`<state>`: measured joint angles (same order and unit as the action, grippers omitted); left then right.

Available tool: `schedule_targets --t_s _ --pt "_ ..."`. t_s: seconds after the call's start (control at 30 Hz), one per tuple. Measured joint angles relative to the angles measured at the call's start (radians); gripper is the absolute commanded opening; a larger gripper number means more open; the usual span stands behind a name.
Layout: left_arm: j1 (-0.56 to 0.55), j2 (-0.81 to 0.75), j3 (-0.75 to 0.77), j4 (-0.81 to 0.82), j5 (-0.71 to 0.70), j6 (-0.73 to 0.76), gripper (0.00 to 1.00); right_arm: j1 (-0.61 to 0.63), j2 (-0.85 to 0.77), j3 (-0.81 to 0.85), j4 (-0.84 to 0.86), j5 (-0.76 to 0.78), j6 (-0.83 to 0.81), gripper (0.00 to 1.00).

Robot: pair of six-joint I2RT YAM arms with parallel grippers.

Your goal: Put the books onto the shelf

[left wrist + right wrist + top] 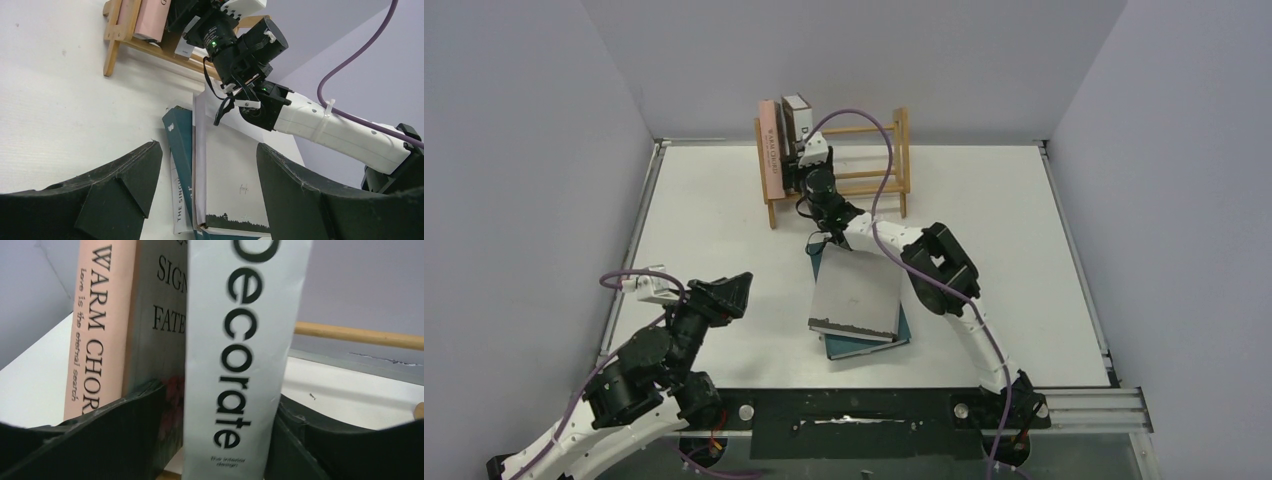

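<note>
Two black fingers of the right gripper (220,397) stand on either side of the upright "Decorate" book (235,360), whose pale spine fills the middle of the wrist view. The finger on the right of the frame looks to be against the book and a sliver of gap shows at the other, so I cannot tell whether the gripper is pressing or loose. Just left of it stands the pink "Warm Chord" book (97,340), with a dark face lettered SIGN and FATE between them.

From overhead, both books sit upright at the left end of the shelf (896,165), a light-wood rack in the upper centre, at the back of the counter (724,220). A purple cable (884,180) loops over the rack's rails.

In the lower left of that view the left gripper (209,150) hangs above the counter, its fingers spread wide with nothing between them.

At the centre of the counter lies a flat stack, with a grey book (856,295) on a dark teal book (869,347). The left wrist view shows a white book (181,210) peeking out underneath. The right forearm passes over the stack's far corner.

The counter is matte white with a metal rail (1079,265) along its edge. Plain lilac-grey walls (524,150) close it in at the left, right and back.
</note>
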<state>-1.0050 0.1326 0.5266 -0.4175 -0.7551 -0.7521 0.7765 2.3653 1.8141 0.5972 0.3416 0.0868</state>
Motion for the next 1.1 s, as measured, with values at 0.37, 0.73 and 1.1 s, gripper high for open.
schedule_targets --t_s 0.37,0.73,1.1 --pt "0.0 -0.045 -0.001 -0.028 0.0 -0.008 0.69 0.044 -0.017 -0.056 0.009 0.021 0.004 0.74" --pt "0.0 -0.066 -0.001 -0.053 0.0 -0.023 0.69 0.069 -0.118 -0.151 0.061 0.03 0.007 0.74" --pt "0.001 -0.062 -0.012 -0.049 0.011 -0.024 0.69 0.085 -0.278 -0.293 0.092 0.073 -0.026 0.82"
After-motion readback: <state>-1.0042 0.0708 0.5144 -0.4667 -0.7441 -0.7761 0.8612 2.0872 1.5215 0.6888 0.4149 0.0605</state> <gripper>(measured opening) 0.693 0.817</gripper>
